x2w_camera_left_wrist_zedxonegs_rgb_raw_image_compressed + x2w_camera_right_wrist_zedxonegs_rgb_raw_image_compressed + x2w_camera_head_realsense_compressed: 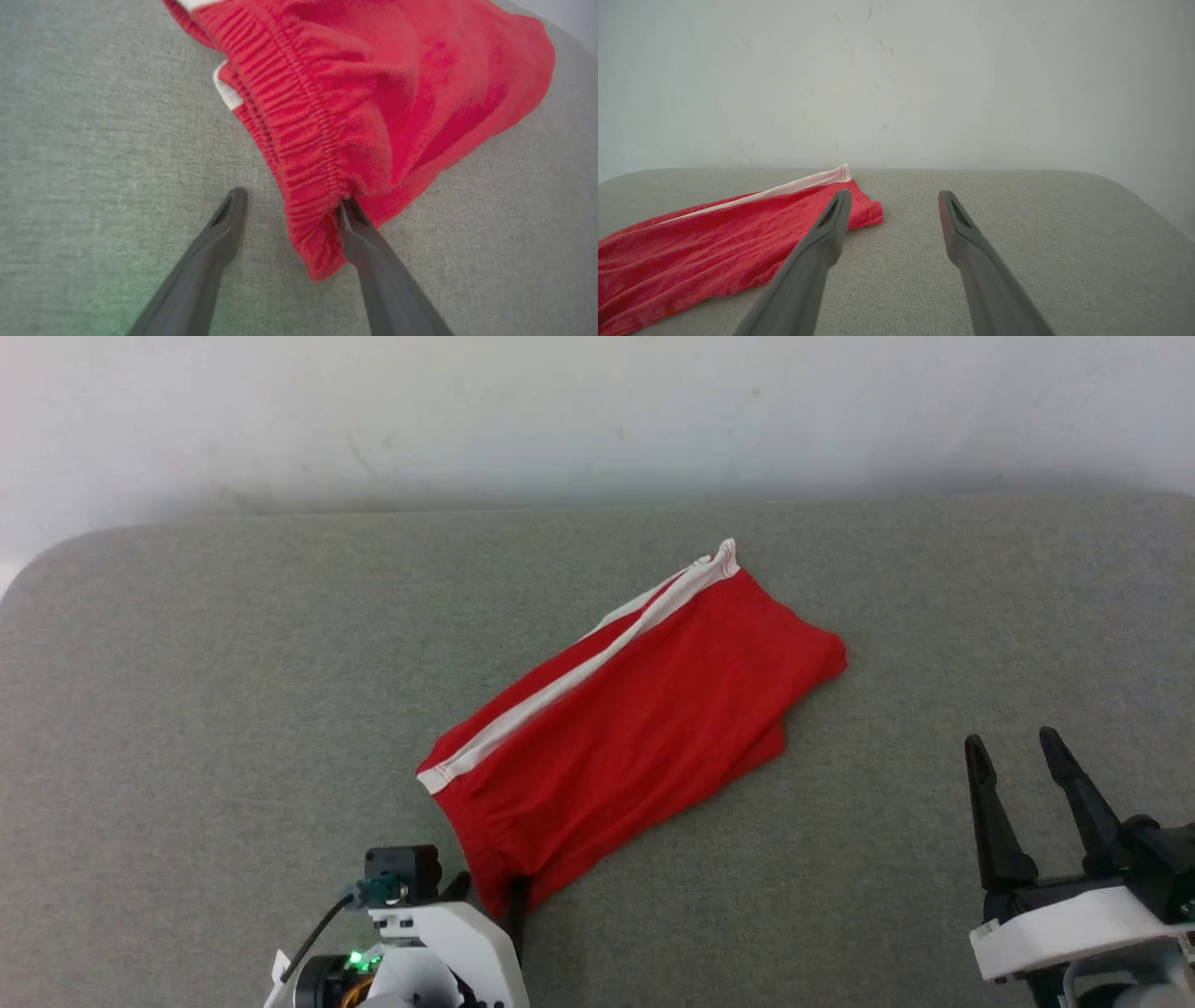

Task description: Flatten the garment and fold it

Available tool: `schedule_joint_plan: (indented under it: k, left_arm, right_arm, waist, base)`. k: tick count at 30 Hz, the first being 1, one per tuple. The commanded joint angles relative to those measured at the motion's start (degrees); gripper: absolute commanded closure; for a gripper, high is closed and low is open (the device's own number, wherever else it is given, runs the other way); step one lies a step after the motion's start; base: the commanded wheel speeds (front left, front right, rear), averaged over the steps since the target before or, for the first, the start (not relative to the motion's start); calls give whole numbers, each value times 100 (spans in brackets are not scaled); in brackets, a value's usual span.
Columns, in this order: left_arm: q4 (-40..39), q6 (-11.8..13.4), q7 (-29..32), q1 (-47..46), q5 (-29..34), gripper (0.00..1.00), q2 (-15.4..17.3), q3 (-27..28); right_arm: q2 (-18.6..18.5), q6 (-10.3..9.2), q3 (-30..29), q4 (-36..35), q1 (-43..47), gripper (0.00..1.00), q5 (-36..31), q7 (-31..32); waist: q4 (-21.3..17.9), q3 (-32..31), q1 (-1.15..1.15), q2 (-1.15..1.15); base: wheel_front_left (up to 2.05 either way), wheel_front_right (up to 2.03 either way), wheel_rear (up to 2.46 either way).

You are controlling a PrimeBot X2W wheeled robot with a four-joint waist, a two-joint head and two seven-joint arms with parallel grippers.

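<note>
At the lower left of the head view, the robot's left gripper sat at the near corner of the red basketball shorts of soft fabric, its two long dark fingers spread wide and clamping nothing. In the left wrist view, one fingertip pressed into the gathered elastic waistband where the fabric bunched, while the other fingertip lay just beside the shorts over the bare grey woven table covering. Whether the first tip was tucked under the band or only touching it could not be told.

The shorts lay near the middle of the table, doubled over into a long shape that ran diagonally from the waistband near the left gripper up toward the far right. A white side stripe ran along their upper-left edge and ended at a white-trimmed hem corner nearest the pale, scuffed wall. A lower layer of red fabric stuck out slightly along the right edge.

At the lower right, the right gripper hung well apart from the shorts, its fingers released and parted with nothing between them, above bare grey covering.
</note>
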Motion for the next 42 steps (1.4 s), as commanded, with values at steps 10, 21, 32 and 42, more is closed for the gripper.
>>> schedule_joint_plan:
  k: [10,21,32,42]
  left_arm:
    - [580,-381,373,-53,-175,100,-109,-262]
    - [-301,-564,-476,-335,193,100,-124,-293]
    - [-881,-583,-480,-605,487,100,-253,-603]
    - [-937,-615,-508,-760,582,100,-373,-761]
  right_arm:
    - [-216,-11,116,-52,-249,0,88,182]
    - [-893,-11,496,852,-1581,0,432,2586]
    - [-1118,-11,651,2984,-3428,0,266,4101]
    - [-1198,-11,1337,4264,-3888,33,423,4670]
  waist:
    - [115,173,0,-1]
    - [924,279,0,-1]
    - [1506,669,0,-1]
    - [1736,820,0,-1]
  base:
    - [0,0,0]
    - [0,0,0]
    - [0,0,0]
    - [0,0,0]
